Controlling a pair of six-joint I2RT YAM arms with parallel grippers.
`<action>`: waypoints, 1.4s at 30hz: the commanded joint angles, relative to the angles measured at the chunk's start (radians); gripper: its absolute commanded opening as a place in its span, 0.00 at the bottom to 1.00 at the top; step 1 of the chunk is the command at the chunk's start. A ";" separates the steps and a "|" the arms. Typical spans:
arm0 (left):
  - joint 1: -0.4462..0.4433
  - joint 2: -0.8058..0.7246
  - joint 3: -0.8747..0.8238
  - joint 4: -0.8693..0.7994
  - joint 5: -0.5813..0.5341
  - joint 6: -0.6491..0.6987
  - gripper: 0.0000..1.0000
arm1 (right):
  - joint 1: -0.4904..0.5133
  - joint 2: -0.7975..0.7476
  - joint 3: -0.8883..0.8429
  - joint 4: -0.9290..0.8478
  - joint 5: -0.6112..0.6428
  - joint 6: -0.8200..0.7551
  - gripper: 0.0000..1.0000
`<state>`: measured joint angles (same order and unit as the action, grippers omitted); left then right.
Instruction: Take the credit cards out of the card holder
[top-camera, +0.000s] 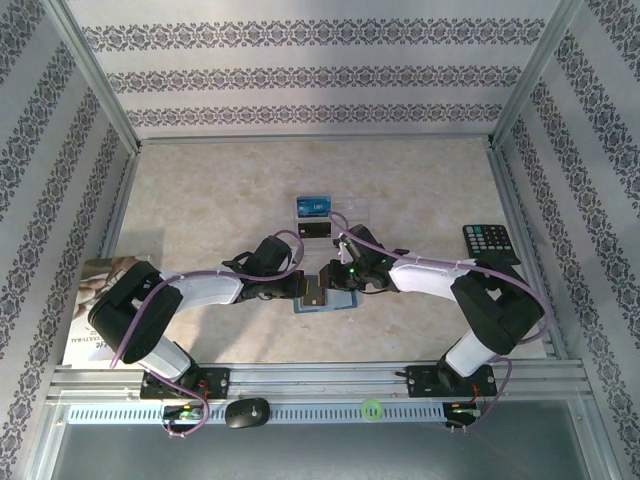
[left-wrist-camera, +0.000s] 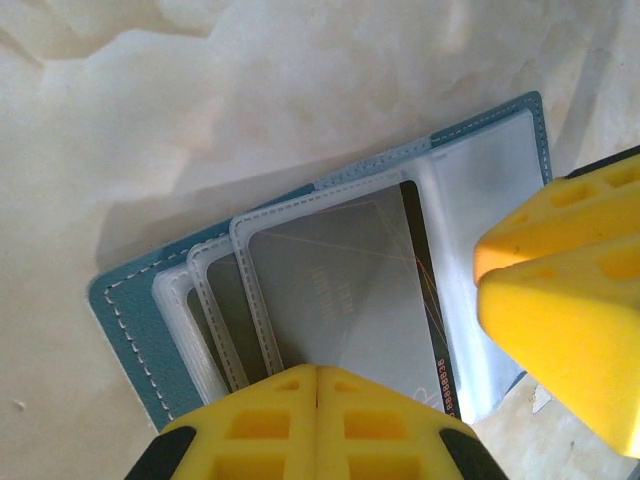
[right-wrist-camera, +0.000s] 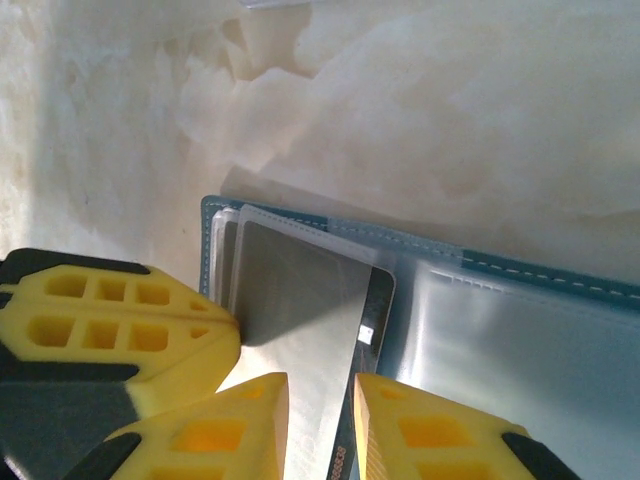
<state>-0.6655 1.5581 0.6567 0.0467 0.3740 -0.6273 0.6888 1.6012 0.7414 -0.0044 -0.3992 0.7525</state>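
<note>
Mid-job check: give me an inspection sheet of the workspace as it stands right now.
Surface: marbled beige table, no spills seen.
Job's things: teal card holder lies open under both grippers; a silver card sits in its top clear sleeve; a blue card and a dark card lie on the table beyond.
Clutter: black calculator at right; printed booklet at the left edge.
Grippers: left gripper shut, tips down at the sleeves' edge; right gripper jaws slightly apart over the silver card's end.
Cables: purple cables loop along both arms, no snag seen.
Surroundings: patterned walls, aluminium frame.
</note>
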 joint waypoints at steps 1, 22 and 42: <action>0.009 0.024 -0.036 -0.073 -0.018 0.011 0.00 | -0.009 0.038 -0.014 0.031 -0.033 0.019 0.24; 0.009 0.022 -0.041 -0.062 -0.005 0.006 0.00 | -0.022 0.099 -0.078 0.168 -0.103 0.133 0.10; 0.015 0.013 -0.046 -0.060 0.003 0.009 0.00 | -0.024 -0.177 -0.155 -0.061 0.150 0.070 0.00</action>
<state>-0.6594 1.5536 0.6411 0.0643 0.3882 -0.6277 0.6571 1.4410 0.5739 0.0090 -0.3023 0.8570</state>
